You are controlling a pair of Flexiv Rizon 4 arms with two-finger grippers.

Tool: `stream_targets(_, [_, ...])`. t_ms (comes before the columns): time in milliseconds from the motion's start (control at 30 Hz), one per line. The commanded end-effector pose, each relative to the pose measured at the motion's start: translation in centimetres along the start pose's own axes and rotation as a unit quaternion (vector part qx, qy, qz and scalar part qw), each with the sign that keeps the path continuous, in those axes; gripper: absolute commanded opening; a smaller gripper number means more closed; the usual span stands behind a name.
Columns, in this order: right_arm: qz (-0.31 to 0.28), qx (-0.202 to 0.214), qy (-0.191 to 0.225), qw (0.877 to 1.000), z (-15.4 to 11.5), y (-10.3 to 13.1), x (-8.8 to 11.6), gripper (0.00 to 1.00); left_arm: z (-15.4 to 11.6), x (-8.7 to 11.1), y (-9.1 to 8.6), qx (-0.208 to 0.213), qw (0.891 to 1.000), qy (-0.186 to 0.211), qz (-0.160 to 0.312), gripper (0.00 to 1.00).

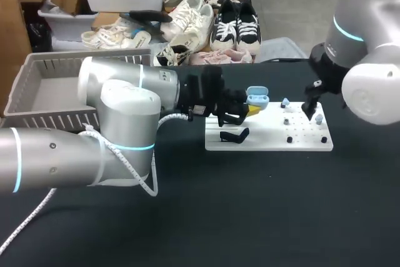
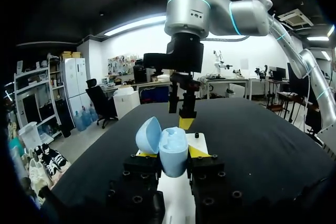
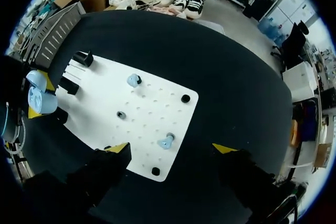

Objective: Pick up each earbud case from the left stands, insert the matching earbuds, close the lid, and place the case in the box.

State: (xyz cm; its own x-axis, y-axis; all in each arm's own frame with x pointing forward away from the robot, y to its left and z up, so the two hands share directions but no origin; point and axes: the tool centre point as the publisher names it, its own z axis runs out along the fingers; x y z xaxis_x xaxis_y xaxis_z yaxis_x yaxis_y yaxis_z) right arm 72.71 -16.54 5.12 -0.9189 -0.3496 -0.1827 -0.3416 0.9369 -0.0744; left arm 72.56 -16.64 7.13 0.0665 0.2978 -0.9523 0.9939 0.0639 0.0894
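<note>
One open case [image 2: 172, 150] sits pinched in the left jaws, unfilled; right jaws hang spread over the earbuds [image 3: 167, 141].

Left arm [image 1: 112, 123]: fat silver-grey rounded housings, thin cyan light rings [image 1: 134, 148] at the joints, small dark screw heads on the shell. A white braided cable [image 1: 25, 224] runs alongside it. Its wrist section is black and boxy.
Left gripper [image 2: 173, 153]: black finger blocks dotted with round screw recesses, bright yellow wedge tips.
Right arm [image 1: 369, 60]: same smooth silver shell, one cyan ring showing, black wrist collar below.
Right gripper [image 3: 171, 149]: two chunky black fingers, yellow tips.
</note>
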Motion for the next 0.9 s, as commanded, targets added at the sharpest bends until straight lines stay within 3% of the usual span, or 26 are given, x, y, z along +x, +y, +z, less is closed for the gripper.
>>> stream_targets(33, [0.006,0.016,-0.004,1.000,-0.1,0.7,0.7,0.97,0.0,0.1,-0.1,-0.002,1.000,-0.002,0.001,0.00])
stream_targets(300, [0.020,0.049,0.001,0.999,-0.3,1.0,1.1,0.97,0.0,0.1,-0.1,-0.002,1.000,-0.002,0.001,0.00])
stream_targets(500, [0.029,0.052,0.004,0.998,0.1,1.4,1.3,0.80,0.0,0.1,-0.1,-0.002,1.000,-0.002,0.001,0.00])
stream_targets(700, [0.036,0.058,0.006,0.998,0.4,1.5,1.4,0.69,0.0,0.1,-0.1,-0.002,1.000,-0.002,0.001,0.00])
stream_targets(800, [0.041,0.061,0.006,0.997,0.6,1.4,1.5,0.66,0.0,0.1,-0.1,-0.002,1.000,-0.002,0.001,0.00])
stream_targets(900, [0.046,0.067,0.006,0.997,0.7,1.2,1.5,0.69,0.0,0.1,-0.1,-0.002,1.000,-0.002,0.001,0.00])
